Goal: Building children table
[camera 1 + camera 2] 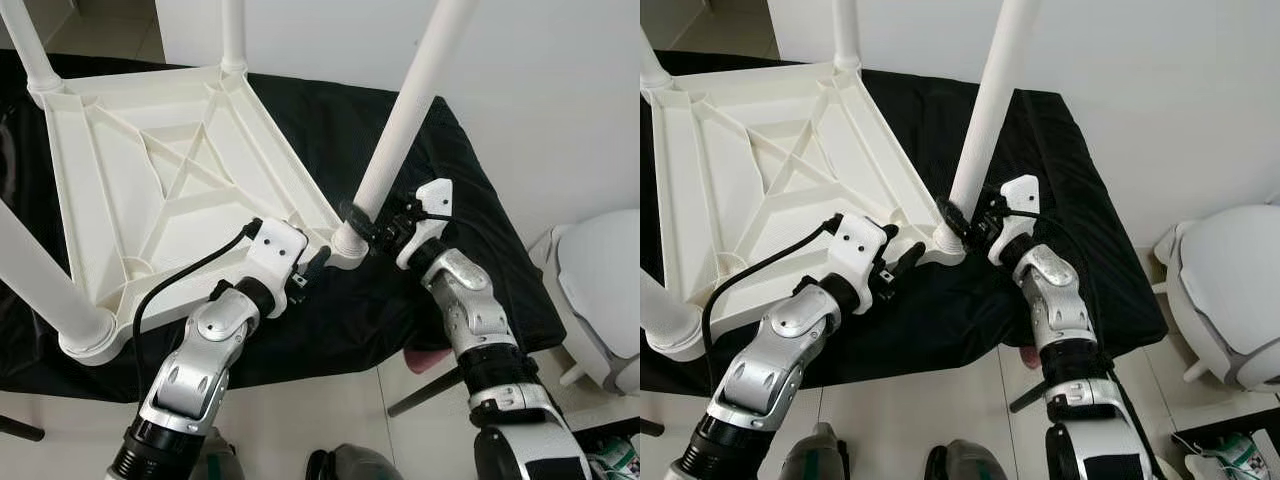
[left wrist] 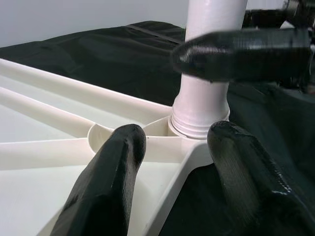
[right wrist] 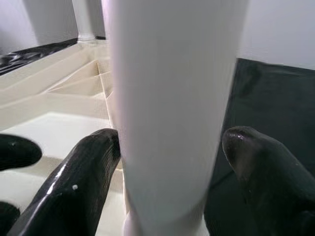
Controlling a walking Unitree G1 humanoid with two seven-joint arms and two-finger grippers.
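Black cloth (image 1: 420,140) covers a low platform on the pale tiled floor (image 1: 330,410), against a white wall (image 1: 560,90). On the cloth lies the white plastic children's table (image 1: 170,190), upside down, its ribbed underside facing up. Four white legs stand in its corner sockets: the far-left leg (image 1: 28,50), the far leg (image 1: 233,35), the near-left leg (image 1: 40,285) and the near-right leg (image 1: 405,120), which leans slightly toward the wall.

The right gripper (image 1: 362,222) is at the base of the near-right leg, just above the socket (image 2: 199,129). In the right wrist view its two black fingers (image 3: 74,187) stand one on each side of the leg; the near one lies against it, and contact on the other side cannot be confirmed.

The left gripper (image 1: 310,268) is at the same table corner, fingers spread apart, one finger (image 2: 106,182) over the table's underside and the other over the cloth outside the rim. A black cable (image 1: 180,275) loops from its wrist over the table's edge.

To the robot's right, off the cloth, stands a white rounded plastic object (image 1: 600,290). A dark thin leg of the platform stands on the floor by the right forearm.
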